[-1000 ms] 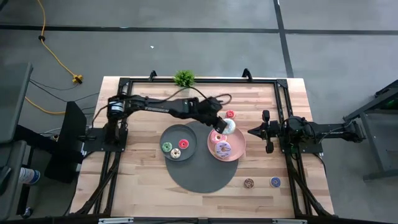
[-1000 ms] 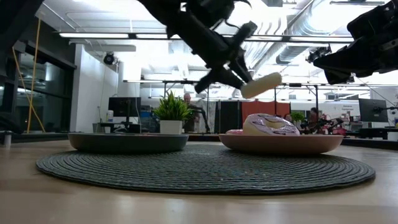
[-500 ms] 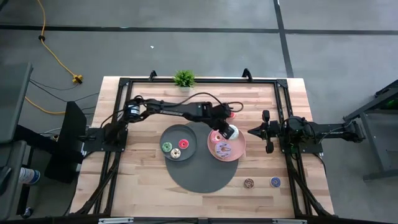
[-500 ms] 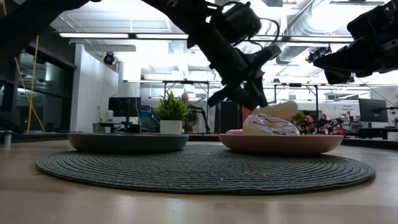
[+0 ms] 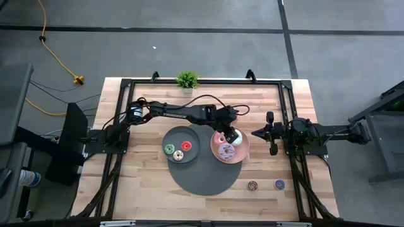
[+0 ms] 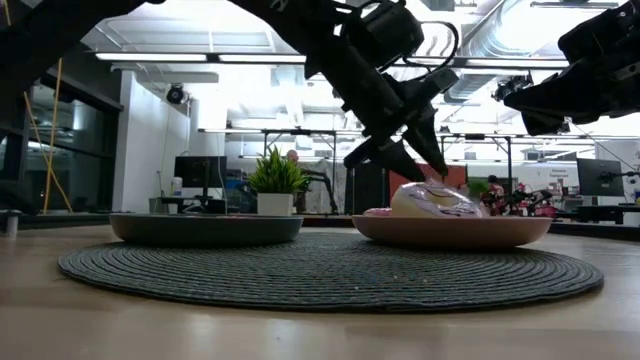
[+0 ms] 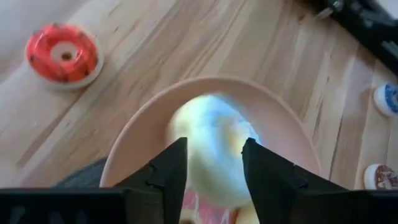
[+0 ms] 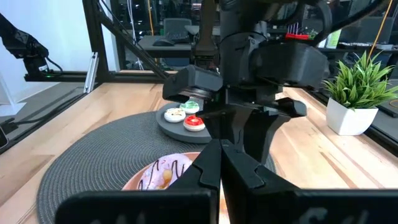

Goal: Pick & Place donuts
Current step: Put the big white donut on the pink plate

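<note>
My left gripper (image 5: 230, 133) hangs open over the pink plate (image 5: 243, 150), fingers pointing down (image 6: 412, 165). The white donut (image 7: 214, 143) lies on that plate just below the fingertips (image 5: 235, 136), apart from them as far as I can see. The purple iced donut (image 5: 226, 151) and a pink one (image 5: 219, 139) also rest on the plate. A tiny red donut (image 7: 62, 53) sits on the wood past the plate. My right gripper (image 5: 261, 133) waits shut at the table's right side, pointing at the plate.
The grey plate (image 5: 173, 135) holds tiny green, red and cream donuts, and both plates stand on a round dark mat (image 5: 205, 180). Tiny brown (image 5: 252, 185) and blue (image 5: 279, 184) donuts lie on the wood near the front. A potted plant (image 5: 187, 79) stands at the far edge.
My left gripper has come down over the pink plate, shifting slightly toward the table's near edge, carrying the white donut. It has then opened and let go. The donut, first held tilted in the air, now lies on the plate beside the purple one.
</note>
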Available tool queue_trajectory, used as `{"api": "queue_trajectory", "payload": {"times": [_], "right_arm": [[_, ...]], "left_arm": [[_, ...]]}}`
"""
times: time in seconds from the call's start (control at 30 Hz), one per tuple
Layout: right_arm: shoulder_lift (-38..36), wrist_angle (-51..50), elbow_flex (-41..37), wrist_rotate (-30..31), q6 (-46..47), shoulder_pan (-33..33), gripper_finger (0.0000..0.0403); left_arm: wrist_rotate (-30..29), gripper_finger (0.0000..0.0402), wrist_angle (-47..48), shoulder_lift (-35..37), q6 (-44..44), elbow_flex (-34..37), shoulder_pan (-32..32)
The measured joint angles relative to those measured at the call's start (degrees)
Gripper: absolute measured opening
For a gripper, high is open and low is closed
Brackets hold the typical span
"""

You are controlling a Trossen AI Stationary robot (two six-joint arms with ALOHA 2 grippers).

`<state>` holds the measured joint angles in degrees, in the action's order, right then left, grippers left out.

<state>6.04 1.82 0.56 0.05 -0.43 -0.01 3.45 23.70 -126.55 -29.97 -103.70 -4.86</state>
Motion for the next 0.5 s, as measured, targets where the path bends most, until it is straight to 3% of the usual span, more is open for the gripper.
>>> {"api": "queue_trajectory", "payload": {"times": [0.3, 0.5], "right_arm": [[0.0, 0.0, 0.0, 0.0, 0.0, 0.0, 0.0000], [0.0, 0.0, 0.0, 0.0, 0.0, 0.0, 0.0000]], "left_arm": [[1.9, 0.0159, -2.9, -2.8, 1.5, 0.1, 0.0], [-0.5, 0.0159, -2.8, -0.9, 4.9, 0.1, -1.2]]}}
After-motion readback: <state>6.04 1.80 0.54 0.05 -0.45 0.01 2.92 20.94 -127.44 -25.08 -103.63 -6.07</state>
